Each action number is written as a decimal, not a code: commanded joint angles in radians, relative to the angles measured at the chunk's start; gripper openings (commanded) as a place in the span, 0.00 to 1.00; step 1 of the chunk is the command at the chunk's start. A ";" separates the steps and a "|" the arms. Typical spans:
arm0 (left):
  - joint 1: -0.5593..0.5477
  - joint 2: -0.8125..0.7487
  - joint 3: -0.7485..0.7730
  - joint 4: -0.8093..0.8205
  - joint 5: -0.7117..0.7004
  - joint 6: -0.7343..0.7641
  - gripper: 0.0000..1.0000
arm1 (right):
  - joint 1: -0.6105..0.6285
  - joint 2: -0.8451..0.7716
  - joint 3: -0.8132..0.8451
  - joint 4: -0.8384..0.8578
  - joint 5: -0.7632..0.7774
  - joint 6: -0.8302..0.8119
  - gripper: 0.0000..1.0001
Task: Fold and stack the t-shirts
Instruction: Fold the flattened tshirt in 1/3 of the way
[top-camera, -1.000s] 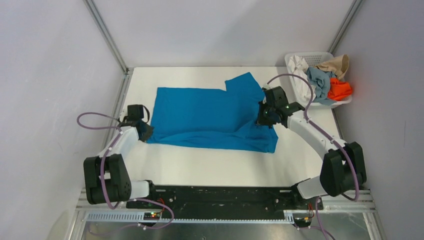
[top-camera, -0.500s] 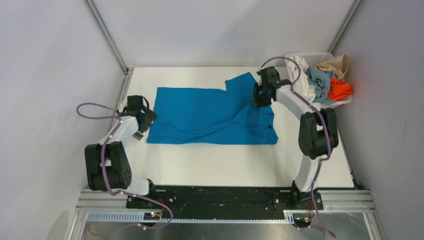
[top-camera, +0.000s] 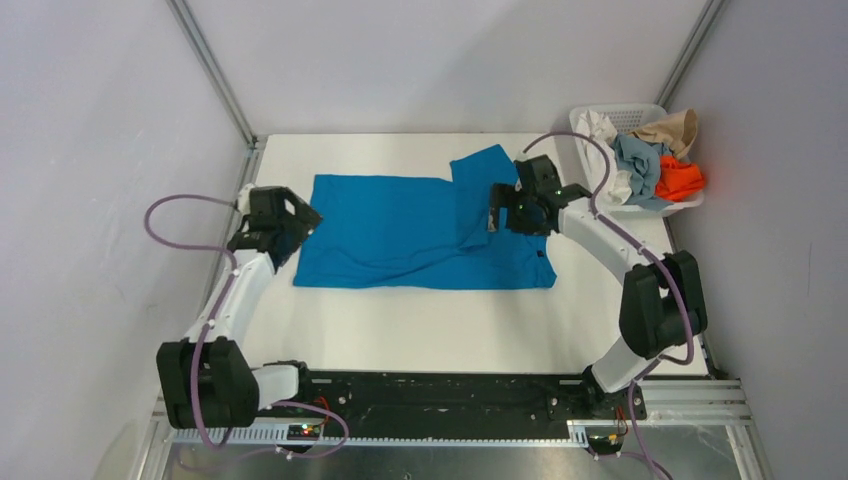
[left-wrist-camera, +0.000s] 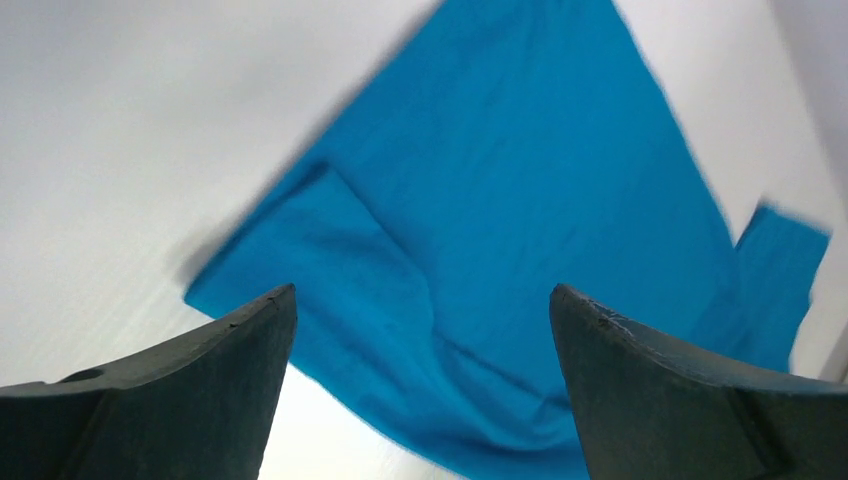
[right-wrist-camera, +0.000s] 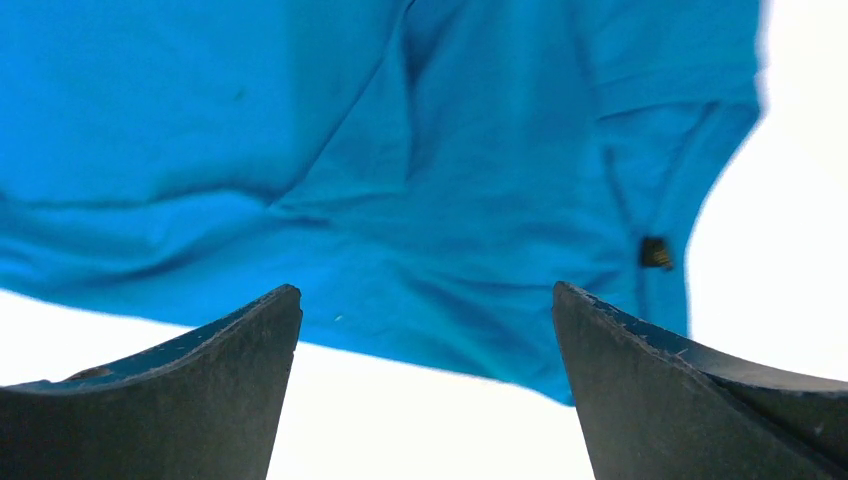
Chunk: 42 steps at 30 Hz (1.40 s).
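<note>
One blue t-shirt (top-camera: 420, 232) flat, centre. Four more in one basket (top-camera: 603, 111), 2 o'clock: white shirt (top-camera: 600, 135), grey-blue shirt (top-camera: 640, 163), tan shirt (top-camera: 673, 128), orange shirt (top-camera: 680, 178). Two grippers, left gripper (left-wrist-camera: 422, 300) and right gripper (right-wrist-camera: 425, 300): jaws apart, empty.

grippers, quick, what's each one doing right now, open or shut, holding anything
Left gripper: open, holding nothing, at the blue t-shirt's edge.
Right gripper: open, holding nothing, over the same shirt.

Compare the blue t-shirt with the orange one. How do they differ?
The blue t-shirt lies spread on the table; the orange t-shirt sits crumpled in the basket. The blue t-shirt lies alone; the orange t-shirt is bunched against a grey-blue t-shirt. Both are plain, single-coloured cloth.
</note>
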 joint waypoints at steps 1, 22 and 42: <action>-0.108 0.050 0.003 0.016 0.081 0.084 1.00 | 0.056 -0.029 -0.069 0.108 -0.110 0.072 0.99; -0.127 0.246 -0.101 0.094 0.055 0.102 1.00 | 0.124 0.371 0.082 0.588 -0.111 0.205 0.99; -0.157 0.287 -0.024 0.128 0.103 0.085 1.00 | 0.043 0.033 -0.276 0.412 -0.074 0.231 0.99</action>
